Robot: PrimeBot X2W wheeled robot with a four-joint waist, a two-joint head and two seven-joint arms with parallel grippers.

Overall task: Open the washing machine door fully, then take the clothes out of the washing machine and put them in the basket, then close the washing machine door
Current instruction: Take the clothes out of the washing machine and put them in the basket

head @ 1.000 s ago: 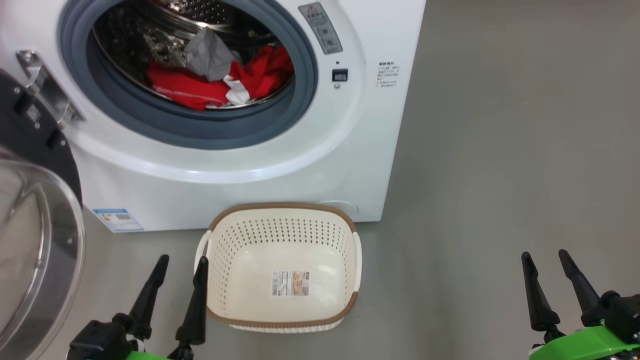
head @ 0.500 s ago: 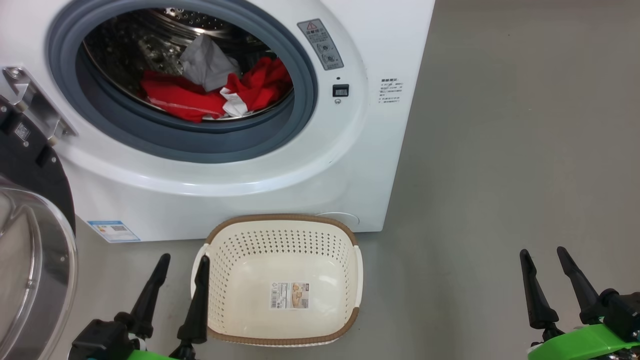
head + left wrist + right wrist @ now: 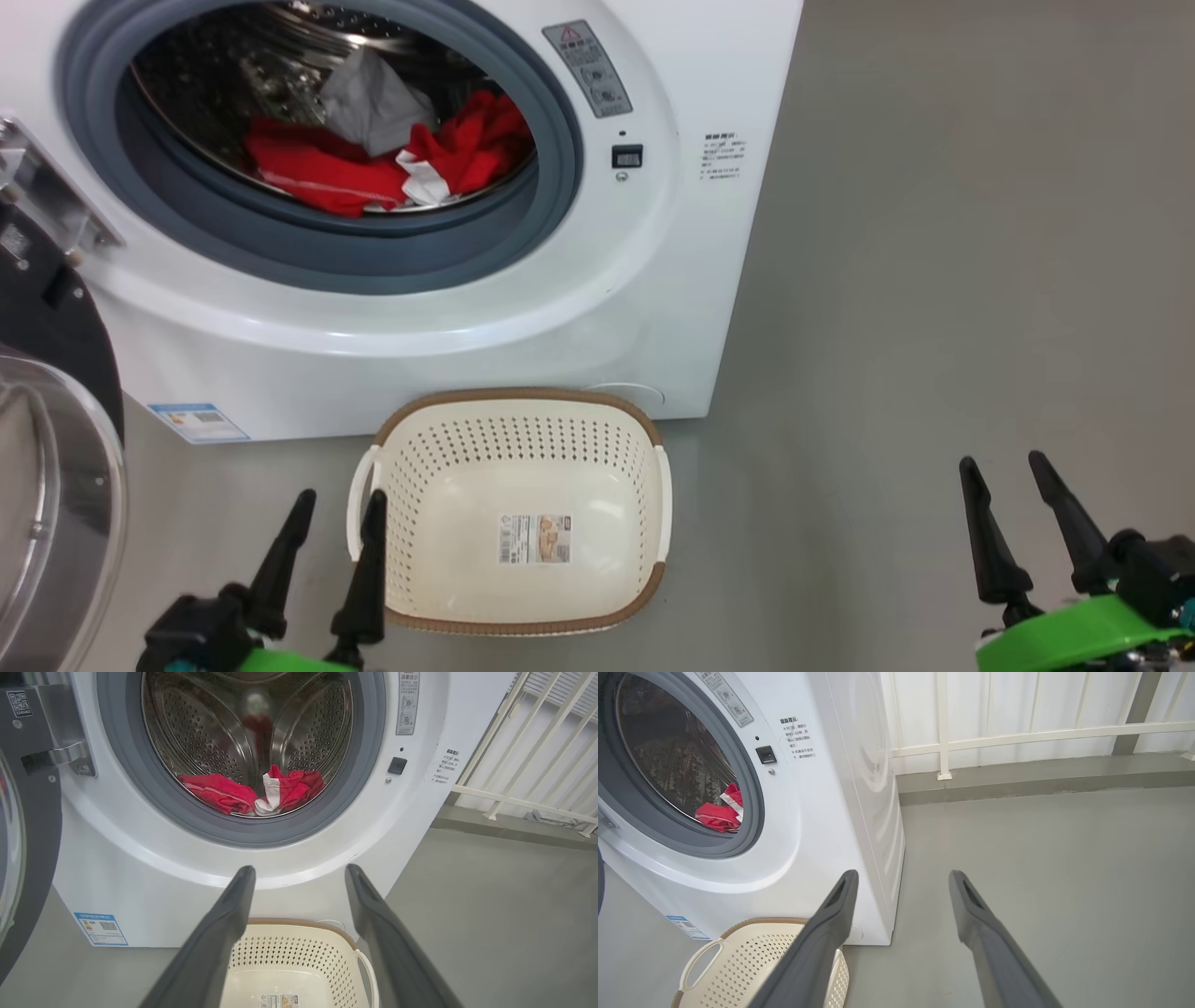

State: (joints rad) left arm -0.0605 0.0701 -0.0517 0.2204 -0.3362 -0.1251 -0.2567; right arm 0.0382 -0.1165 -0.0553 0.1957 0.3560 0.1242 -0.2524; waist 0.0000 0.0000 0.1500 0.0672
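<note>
**Two Pieces in the Drum, One Basket Below**

The clothes (image 3: 467, 149) lie at the bottom of the one steel drum (image 3: 303, 732), two pieces in all: one red garment (image 3: 317, 173) with white trim, and one grey cloth (image 3: 369, 103) resting on top of it toward the back; neither piece touches a gripper.

One grey rubber ring (image 3: 373, 257) frames the opening of the one washing machine (image 3: 467, 327); its front carries one blue label (image 3: 198, 422) low on the left. The one washing machine door (image 3: 42, 485) stands swung open on its metal hinge (image 3: 47, 201), its black ring and clear bowl window at the head view's left edge.

One basket (image 3: 523, 399) sits on the grey floor (image 3: 934, 280) just in front of the machine, below the opening; it has two white handles (image 3: 358, 509), one on each side, and one sticker (image 3: 534, 539) on its bottom.

There are two grippers, each with two dark fingers. The left gripper (image 3: 341, 499) hovers just beside the basket's left handle, fingers spread wide with nothing between them; the right gripper (image 3: 1001, 462) hangs well apart to the right over the floor, equally wide and holding nothing. One white railing (image 3: 1017, 732) runs behind the machine.
</note>
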